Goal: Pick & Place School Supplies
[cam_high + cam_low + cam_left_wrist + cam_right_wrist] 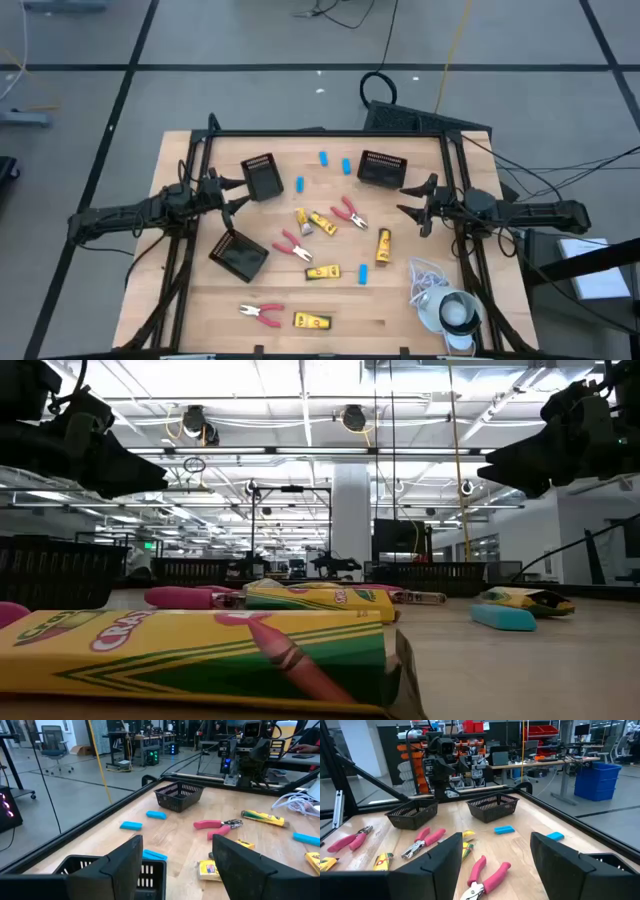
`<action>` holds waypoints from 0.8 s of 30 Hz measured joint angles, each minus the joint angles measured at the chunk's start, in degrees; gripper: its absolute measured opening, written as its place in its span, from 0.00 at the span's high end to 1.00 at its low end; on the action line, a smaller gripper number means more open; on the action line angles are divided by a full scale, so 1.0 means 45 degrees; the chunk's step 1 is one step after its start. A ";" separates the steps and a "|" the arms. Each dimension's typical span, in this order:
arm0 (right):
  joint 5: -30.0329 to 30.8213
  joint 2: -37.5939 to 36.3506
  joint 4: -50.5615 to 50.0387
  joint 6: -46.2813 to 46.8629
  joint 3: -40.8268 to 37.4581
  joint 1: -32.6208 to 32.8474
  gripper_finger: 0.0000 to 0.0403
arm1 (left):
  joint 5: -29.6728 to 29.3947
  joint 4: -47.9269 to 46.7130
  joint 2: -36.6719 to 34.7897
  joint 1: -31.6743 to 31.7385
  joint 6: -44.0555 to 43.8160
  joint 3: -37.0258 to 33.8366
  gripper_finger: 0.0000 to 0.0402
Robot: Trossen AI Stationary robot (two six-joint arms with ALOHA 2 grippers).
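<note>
Supplies lie scattered over the worktop between my arms. My left gripper [238, 192], at nine o'clock, hangs with jaws released beside a black basket [262, 177]. Pink-handled pliers [293, 247] near centre look stiff and fairly heavy; I'd pinch across both handles. Yellow crayon boxes [323, 272] seem light, crushable card: grip the narrow sides. Blue erasers [363, 274] look rubbery. My right gripper [415, 202], at three o'clock, is released too.
</note>
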 joint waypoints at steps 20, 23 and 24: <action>0.0525 0.0006 0.0000 0.0471 0.0000 0.0000 0.44 | 0.0001 -0.0013 0.0000 0.0000 -0.0010 0.0005 0.39; 0.0905 0.0182 -0.0011 0.0790 0.0002 0.0005 0.44 | 0.0001 -0.0010 0.0004 0.0000 -0.0031 0.0005 0.39; 0.0962 0.0278 0.0005 0.0816 0.0000 0.0005 0.44 | 0.0000 -0.0010 0.0000 0.0000 -0.0031 0.0005 0.39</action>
